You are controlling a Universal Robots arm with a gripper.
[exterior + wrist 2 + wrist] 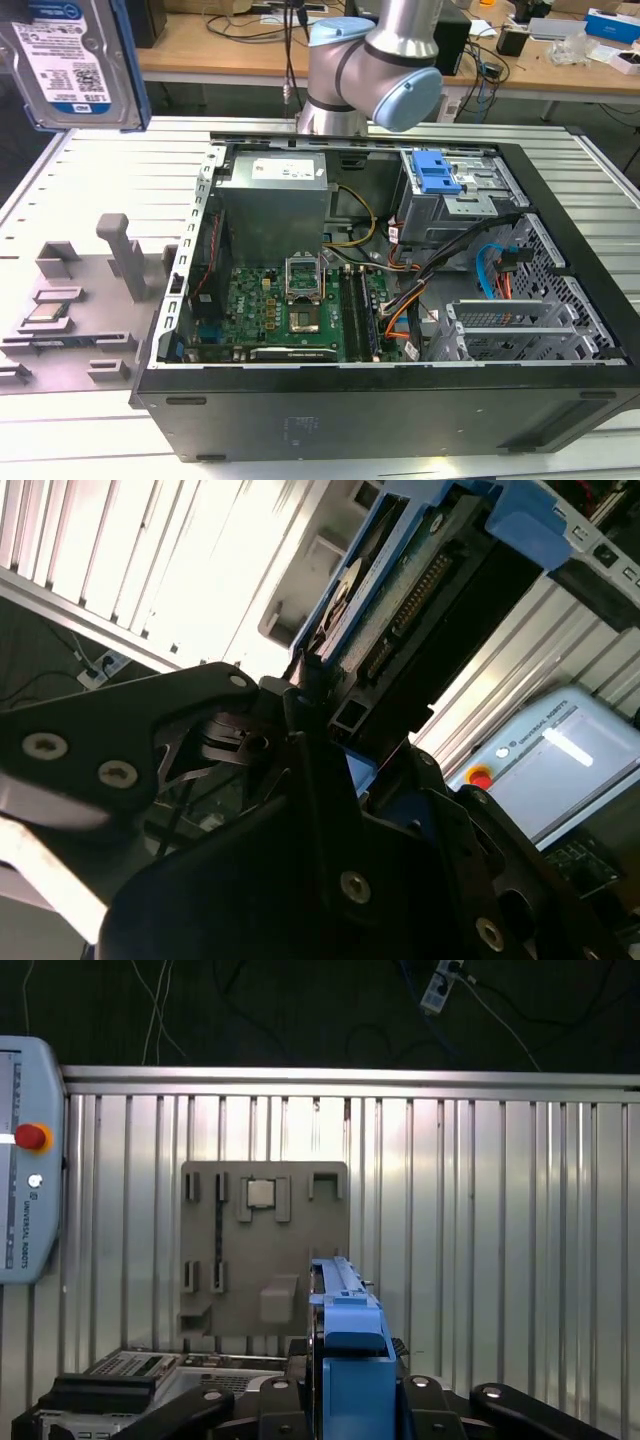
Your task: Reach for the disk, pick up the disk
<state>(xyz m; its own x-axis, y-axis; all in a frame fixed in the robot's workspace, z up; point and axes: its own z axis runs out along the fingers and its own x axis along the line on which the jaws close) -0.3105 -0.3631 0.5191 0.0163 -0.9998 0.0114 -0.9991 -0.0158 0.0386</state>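
Note:
The disk, silver-grey with a white-and-blue label and a blue caddy, hangs high above the slatted table at the exterior view's left. In the first wrist view the disk stands edge-on, and my gripper is shut on it, with black linkages on either side. The second wrist view shows the disk from its connector end, its blue frame around it, clamped in the gripper. The lower part of the disk is hidden inside the jaws.
An open computer case fills the table's middle, with a blue latch on its drive bay. A grey fixture plate carrying a small processor chip lies at the exterior view's left. A teach pendant rests on the table.

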